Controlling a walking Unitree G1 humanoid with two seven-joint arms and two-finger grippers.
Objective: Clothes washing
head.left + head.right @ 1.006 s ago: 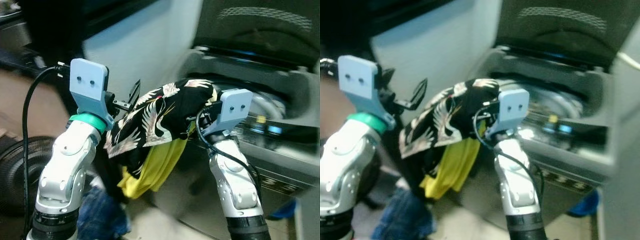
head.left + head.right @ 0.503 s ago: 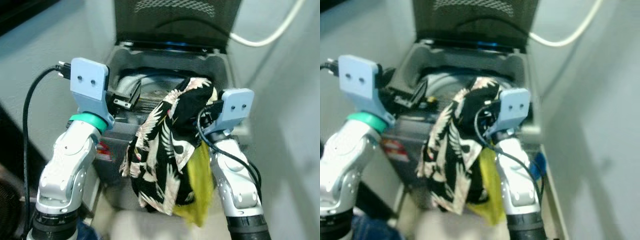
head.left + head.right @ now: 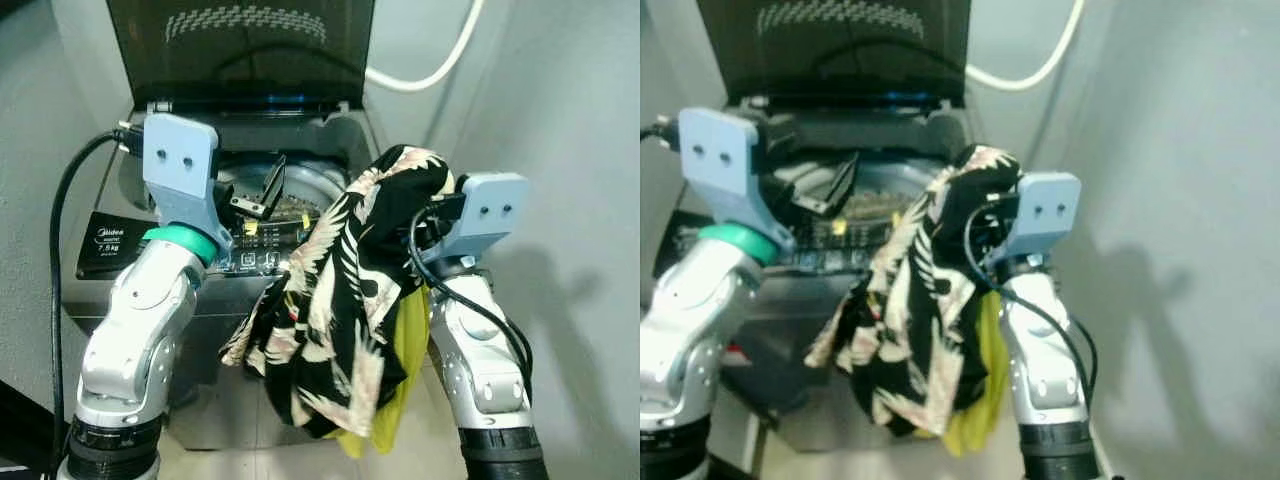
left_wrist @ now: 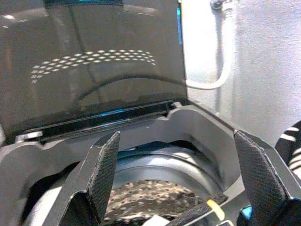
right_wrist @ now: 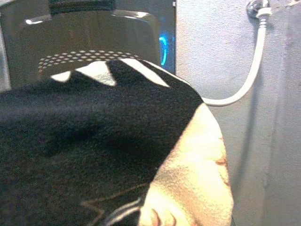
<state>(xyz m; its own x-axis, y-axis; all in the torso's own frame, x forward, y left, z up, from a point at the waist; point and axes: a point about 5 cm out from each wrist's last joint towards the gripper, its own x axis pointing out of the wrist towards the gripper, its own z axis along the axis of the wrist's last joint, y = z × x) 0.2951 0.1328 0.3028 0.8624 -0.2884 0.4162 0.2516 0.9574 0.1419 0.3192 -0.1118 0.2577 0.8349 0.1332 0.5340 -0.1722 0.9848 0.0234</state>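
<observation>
A black shirt with a pale crane print (image 3: 345,290) and a yellow garment (image 3: 405,350) hang in a bundle from my right gripper (image 3: 432,214), which is shut on them; the cloth hides its fingers. The black fabric (image 5: 84,141) also covers most of the right wrist view. The bundle hangs in front of the top-loading washing machine (image 3: 110,242), at its right front corner. Its dark lid (image 3: 240,50) stands raised and the drum (image 3: 300,190) is exposed. My left gripper (image 4: 181,181) is open and holds nothing, raised over the drum's front left rim.
A white hose (image 3: 430,75) curves along the wall behind the machine. Grey walls close in on the right (image 3: 570,130) and the left. The control panel (image 3: 255,260) runs along the machine's front edge. A cable (image 3: 60,200) loops from my left wrist.
The whole view has swung round, so the washing machine has come from the right side to straight ahead. The hanging clothes swung with the turn. Both grippers keep their states.
</observation>
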